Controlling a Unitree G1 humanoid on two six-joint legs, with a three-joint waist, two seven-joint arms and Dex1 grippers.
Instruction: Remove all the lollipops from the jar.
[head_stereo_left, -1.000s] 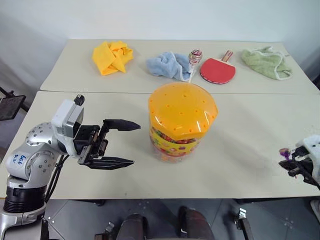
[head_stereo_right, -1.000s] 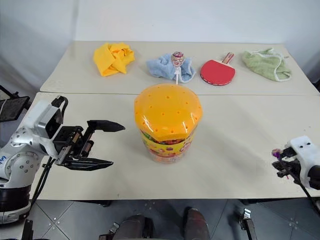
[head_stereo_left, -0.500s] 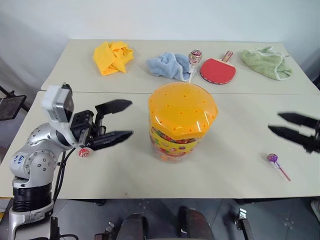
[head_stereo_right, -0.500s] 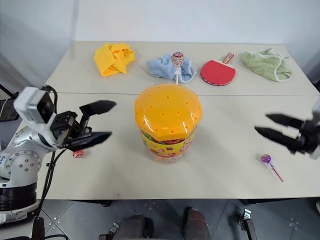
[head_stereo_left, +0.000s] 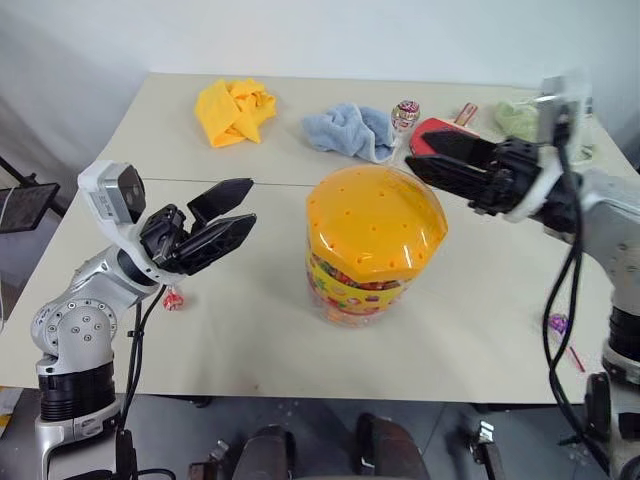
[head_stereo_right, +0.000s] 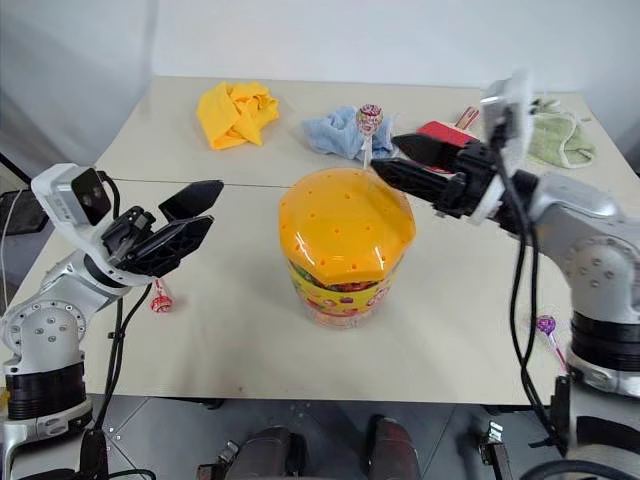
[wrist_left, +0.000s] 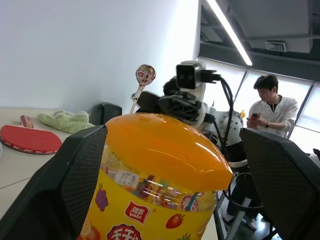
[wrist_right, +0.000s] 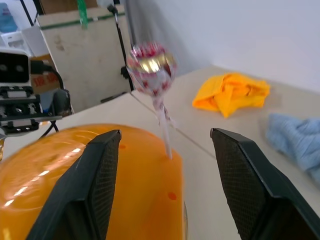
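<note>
Now the pinkish lollipop (wrist_right: 150, 62) stands between open right jaws.

Jar (head_stereo_right: 346, 250) mid-table; one lollipop (head_stereo_right: 369, 122) sticking up from lid; cloths behind.

I count three lollipops (head_stereo_right: 369, 118) (one upright in the lid), one jar (head_stereo_right: 346, 245), three cloths (head_stereo_right: 237, 111), one paddle (head_stereo_right: 446, 133)

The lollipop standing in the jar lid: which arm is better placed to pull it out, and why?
Probably the right. Its gripper is open beside the lollipop on the jar, with the stick between its jaws in the wrist view. The left gripper hangs beside the jar.
</note>
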